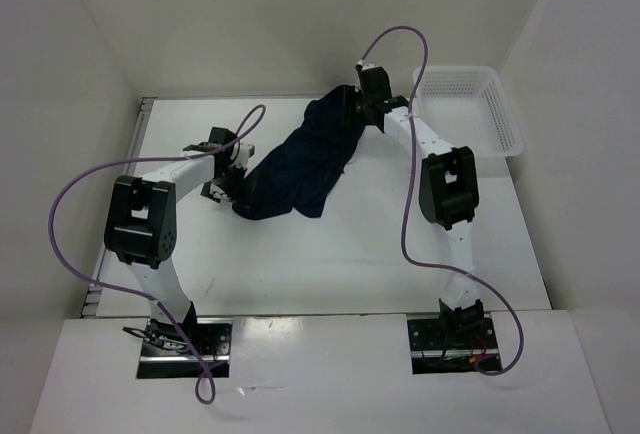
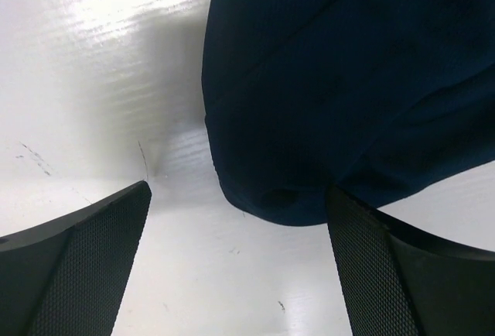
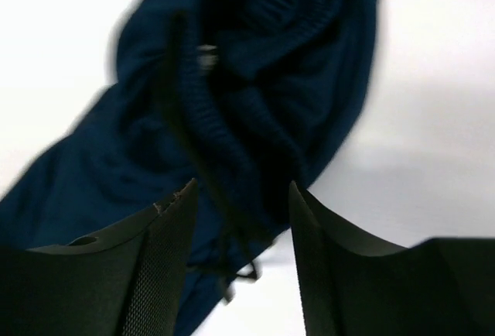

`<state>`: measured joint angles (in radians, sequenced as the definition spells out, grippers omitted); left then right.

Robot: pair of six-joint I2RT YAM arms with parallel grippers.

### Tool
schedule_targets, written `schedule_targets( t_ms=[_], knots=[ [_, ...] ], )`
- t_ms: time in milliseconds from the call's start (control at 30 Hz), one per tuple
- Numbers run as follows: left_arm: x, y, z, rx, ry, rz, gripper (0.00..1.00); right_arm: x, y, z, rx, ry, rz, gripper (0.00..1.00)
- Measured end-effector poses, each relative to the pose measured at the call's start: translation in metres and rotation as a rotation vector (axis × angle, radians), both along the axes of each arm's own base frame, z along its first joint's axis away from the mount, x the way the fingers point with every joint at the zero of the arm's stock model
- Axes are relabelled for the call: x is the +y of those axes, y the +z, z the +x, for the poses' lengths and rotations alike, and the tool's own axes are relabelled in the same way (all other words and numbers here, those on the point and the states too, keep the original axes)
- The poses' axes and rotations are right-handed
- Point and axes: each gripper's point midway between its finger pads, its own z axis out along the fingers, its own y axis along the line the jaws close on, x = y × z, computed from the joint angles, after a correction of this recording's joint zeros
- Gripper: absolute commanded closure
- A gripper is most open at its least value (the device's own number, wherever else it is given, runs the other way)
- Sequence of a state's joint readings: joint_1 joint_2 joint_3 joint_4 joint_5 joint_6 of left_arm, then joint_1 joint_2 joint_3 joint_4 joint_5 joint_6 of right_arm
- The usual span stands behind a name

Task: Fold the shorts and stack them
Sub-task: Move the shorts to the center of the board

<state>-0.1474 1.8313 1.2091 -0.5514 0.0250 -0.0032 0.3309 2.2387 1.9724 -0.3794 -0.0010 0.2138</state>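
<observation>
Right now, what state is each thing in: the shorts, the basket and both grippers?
shorts: unfolded, crumpled in a heap on the table, outside the basket.
basket: upright, nothing in it.
left gripper: open wide, with the edge of the shorts showing in the gap, not clamped.
right gripper: straddling the waistband; the view is blurred, so a grip cannot be confirmed.

1. One pair of shorts (image 1: 295, 164).
2. One white mesh basket (image 1: 508, 119).
3. Two arms: left arm (image 1: 140, 219), right arm (image 1: 448, 189).
4. Two end effectors: left end effector (image 2: 238, 193), right end effector (image 3: 241, 189).
5. Two purple cables: left cable (image 1: 60, 224), right cable (image 1: 405, 224).
6. One table (image 1: 350, 254).
</observation>
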Motion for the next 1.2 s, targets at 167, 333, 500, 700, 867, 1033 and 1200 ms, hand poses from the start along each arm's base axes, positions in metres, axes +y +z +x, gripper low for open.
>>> schedule_targets(
  t_ms=[167,333,500,700,867,1033,1200],
  knots=[
    [-0.002,-0.006,0.005,-0.007,-0.003,0.001,0.11,-0.018,-0.058,0.010,0.087,-0.034,-0.025,0.37],
    [-0.010,-0.010,0.014,-0.012,-0.020,0.003,0.37,-0.011,-0.076,0.009,0.118,-0.002,-0.003,0.28],
    [-0.029,-0.010,0.018,-0.014,-0.066,-0.028,0.73,0.005,-0.073,0.007,0.127,0.054,0.059,0.62],
    [-0.042,-0.009,0.020,-0.002,-0.088,-0.081,1.00,0.009,-0.070,0.006,0.131,0.067,0.085,1.00],
    [-0.034,0.001,0.028,-0.015,-0.071,-0.032,1.00,0.010,-0.047,0.017,0.070,0.091,0.076,1.00],
    [0.006,0.076,0.099,-0.242,0.050,0.064,1.00,0.005,0.027,0.034,-0.057,0.108,0.117,1.00],
    [0.075,0.199,0.149,-0.574,0.256,0.179,1.00,-0.028,0.159,0.047,-0.293,0.077,0.195,1.00]
  ],
)
